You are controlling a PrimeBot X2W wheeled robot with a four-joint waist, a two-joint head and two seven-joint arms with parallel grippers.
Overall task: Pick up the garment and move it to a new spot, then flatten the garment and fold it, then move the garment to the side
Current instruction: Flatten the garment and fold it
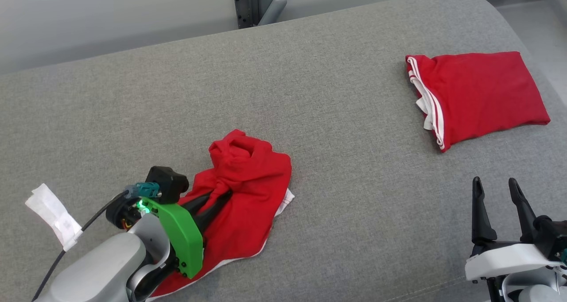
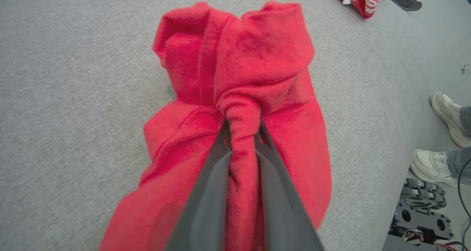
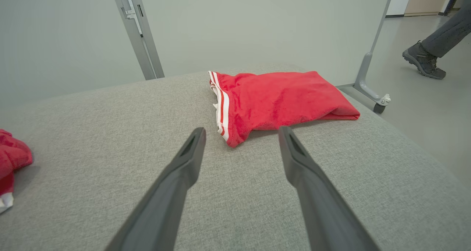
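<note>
Crumpled red cloth garment (image 1: 248,182): lay heaped on the wide grey woven-fabric cushion (image 1: 310,71), low and left of middle in the head view, white trim peeping from under its near edge. Judged as the first step, the pick-up, with the hold made and the lift not yet done. Called next, by that reading, for a rise high enough to clear the trailing hem, then a carry toward bare cushion nearer the middle. Farthest left, apart from the cloth: small white crumpled slip (image 1: 53,213). Left gripper (image 1: 223,195): sat low at lower left beyond its green bracket (image 1: 181,235), long dark fingers laid nearly flat along the heap and pressed in on a twisted rope of red cloth, plainly pinched in the left wrist view. Toward the right, near the cushion's right end: second red garment with white stripes (image 1: 478,94), folded flat. Right gripper (image 1: 498,187): hovered at lower right, fingers spread and pointing up the head view toward that folded piece, touching nothing
</note>
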